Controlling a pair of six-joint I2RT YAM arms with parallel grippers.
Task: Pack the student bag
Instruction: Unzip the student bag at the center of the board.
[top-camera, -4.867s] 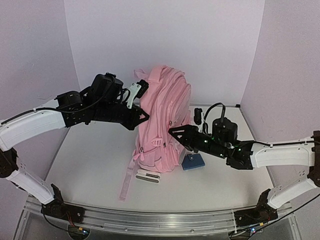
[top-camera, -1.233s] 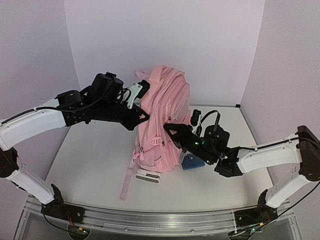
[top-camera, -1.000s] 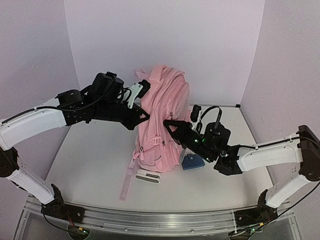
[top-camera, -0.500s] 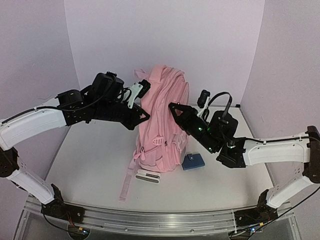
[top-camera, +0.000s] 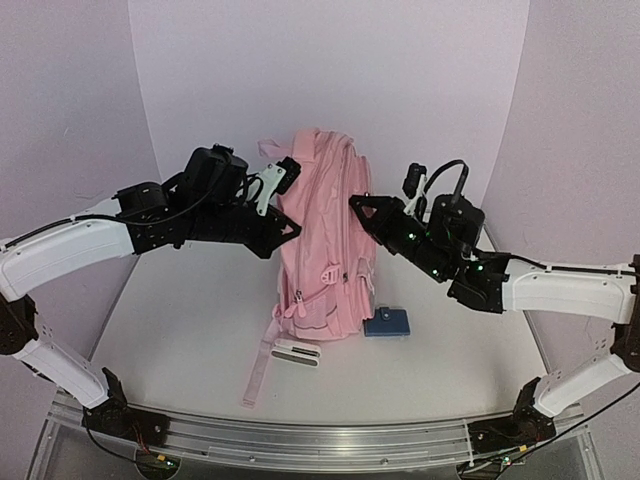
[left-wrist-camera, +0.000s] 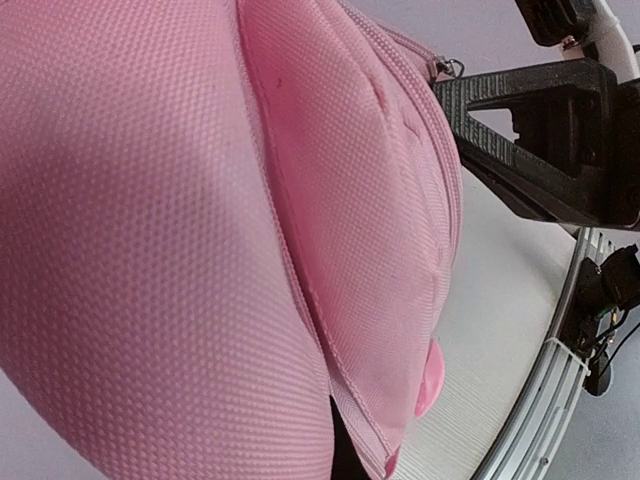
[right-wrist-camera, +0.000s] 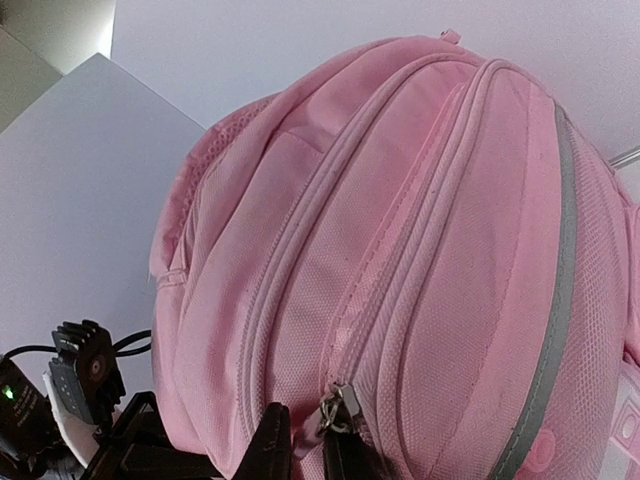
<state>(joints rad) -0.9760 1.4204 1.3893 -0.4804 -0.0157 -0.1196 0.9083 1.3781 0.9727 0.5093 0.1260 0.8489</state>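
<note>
Standing upright mid table (top-camera: 180, 320), pink bag (top-camera: 325, 250) sits btwn both arms, one strap trailing toward near edge. L claw (top-camera: 290, 229) is pressed together vs bag's upper left side; can't tell if any cloth is caught. R claw (top-camera: 358, 203) is at bag's upper right, fingers nearly together, pinching zip pull (right-wrist-camera: 335, 402). Blue pouch (top-camera: 387, 323) lies just right of bag's base. White box (top-camera: 297, 353) lies at bag's near end, beside strap.

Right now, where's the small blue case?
Top view: the small blue case lies flat on the table, right of centre, beside the base of the pink backpack on its right side.
</note>
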